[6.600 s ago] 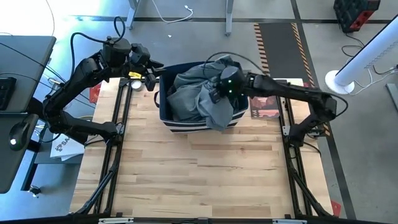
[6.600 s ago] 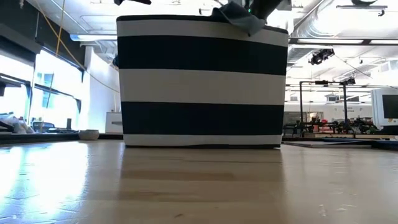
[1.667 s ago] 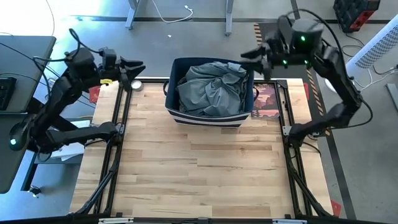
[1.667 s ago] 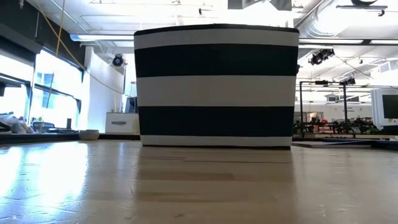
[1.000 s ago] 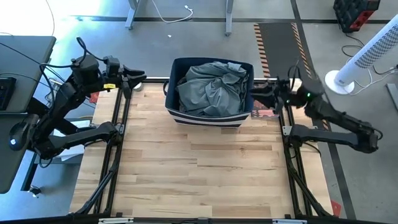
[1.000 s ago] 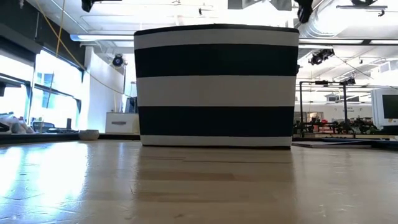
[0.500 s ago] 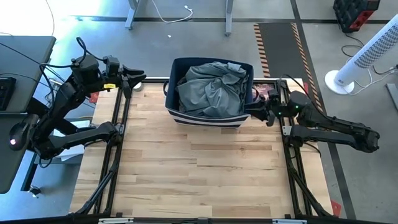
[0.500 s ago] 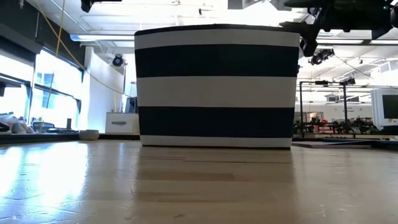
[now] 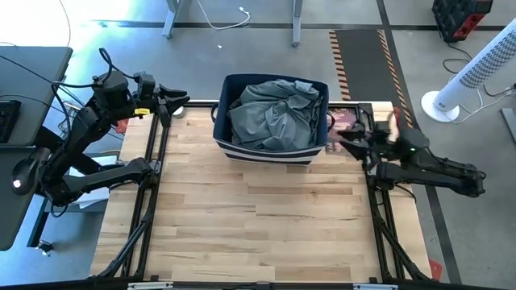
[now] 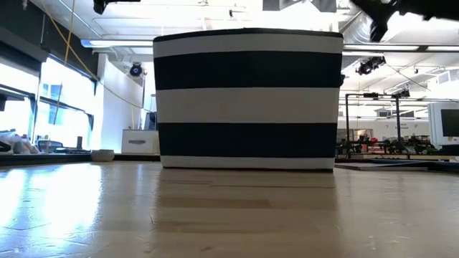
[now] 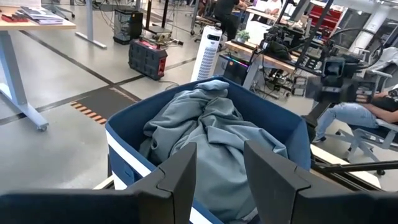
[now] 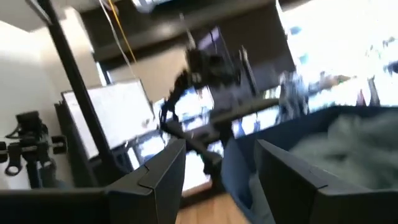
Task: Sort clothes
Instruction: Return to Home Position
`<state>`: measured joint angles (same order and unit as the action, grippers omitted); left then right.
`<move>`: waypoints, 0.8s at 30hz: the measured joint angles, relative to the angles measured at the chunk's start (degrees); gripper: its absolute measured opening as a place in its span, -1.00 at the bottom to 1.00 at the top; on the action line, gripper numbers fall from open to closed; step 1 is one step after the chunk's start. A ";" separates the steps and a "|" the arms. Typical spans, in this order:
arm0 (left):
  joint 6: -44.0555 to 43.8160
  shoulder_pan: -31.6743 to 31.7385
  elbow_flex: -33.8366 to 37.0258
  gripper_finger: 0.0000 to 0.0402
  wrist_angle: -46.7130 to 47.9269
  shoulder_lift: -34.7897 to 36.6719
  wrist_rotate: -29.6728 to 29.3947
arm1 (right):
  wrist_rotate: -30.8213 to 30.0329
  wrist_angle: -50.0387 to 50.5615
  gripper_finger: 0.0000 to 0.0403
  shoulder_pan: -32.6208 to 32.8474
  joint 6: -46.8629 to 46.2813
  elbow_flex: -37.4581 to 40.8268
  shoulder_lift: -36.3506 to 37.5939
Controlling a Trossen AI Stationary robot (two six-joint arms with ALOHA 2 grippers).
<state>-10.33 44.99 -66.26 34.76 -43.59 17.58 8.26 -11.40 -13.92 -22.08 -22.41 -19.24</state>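
Sitting at 12 o'clock on the wooden table (image 9: 258,217), navy bin (image 9: 271,155) with white stripes, upright. Grey-green clothes (image 9: 274,113) piled inside it, crumpled, heaped up to about rim level, none on the tabletop. Low view shows only the bin's striped wall, clothes hidden behind it.

Left gripper (image 9: 182,102) off the bin's 9 o'clock side, apart from it, above the table's 10 o'clock corner and pointing toward the bin. In the left wrist view its fingers (image 11: 179,180) stand spread with a clear gap and nothing between them; the clothes show past them in the bin.

Right gripper (image 9: 348,138) at the bin's 4 o'clock, near its corner but not touching as far as can be told, arm held high at the table's 3 o'clock edge. Right wrist view shows the fingers (image 12: 163,171) parted wide, empty, bin wall and a bit of cloth beyond.

A seated person (image 11: 351,115) shows in the room behind, far from the table.
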 joint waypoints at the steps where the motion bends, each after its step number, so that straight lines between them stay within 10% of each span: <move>1: 0.00 0.00 0.00 -0.35 0.00 0.00 0.00 | -0.99 0.08 -0.07 0.56 1.71 0.01 1.62; 16: 0.00 0.00 0.00 -0.35 0.02 0.00 0.00 | 6.30 -12.20 -0.07 -4.63 23.66 21.84 19.19; 24: 0.00 -0.02 0.00 -0.35 0.02 -0.11 0.00 | -1.37 -8.13 -0.07 -0.48 20.67 21.90 19.21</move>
<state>-10.33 44.97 -66.26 34.79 -43.70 17.59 6.88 -19.53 -14.40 -1.42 -0.51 -0.03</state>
